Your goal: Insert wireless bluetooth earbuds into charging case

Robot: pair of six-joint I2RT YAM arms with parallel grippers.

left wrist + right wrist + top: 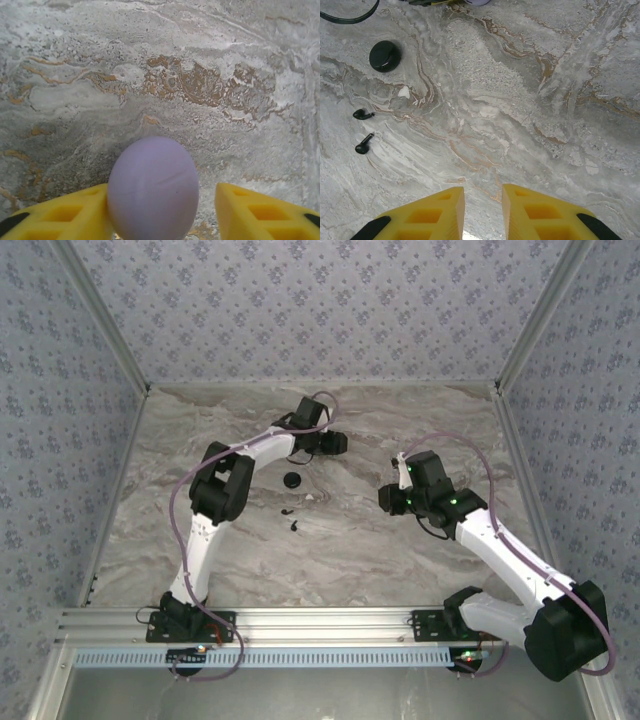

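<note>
From the overhead camera I see my left arm [215, 490] rising from its base, folding at the elbow and reaching toward the far middle of the table [400, 550]. The left gripper [338, 443] sits low there, pointing to the right. My right arm [510, 560] doubles back from its elbow at the near right corner. Its forearm angles up and left, and the right gripper [385, 498] faces left. The charging case [292, 480] lies on the marble to the near left of the left gripper. The two earbuds [288, 510] lie loose just on the near side of it, close together but apart from the case.

On the left wrist camera, a lilac disc [152, 187] sits between my yellow fingers [65, 220]. One finger touches its edge. The other stands clear with bare marble showing between, so the jaws are parted and not clamping it.

On the right wrist camera, the gripper looks down at the marble with its fingers [540, 215] drawn near each other. A narrow strip of table shows between them and nothing is held. The case [385, 56] is at the upper left of that view. A white speck [404, 92] lies just below it, and the earbuds [363, 115] lie lower, one beneath the other, outside the case. A dark cable [345, 19] curves across the top left corner.
</note>
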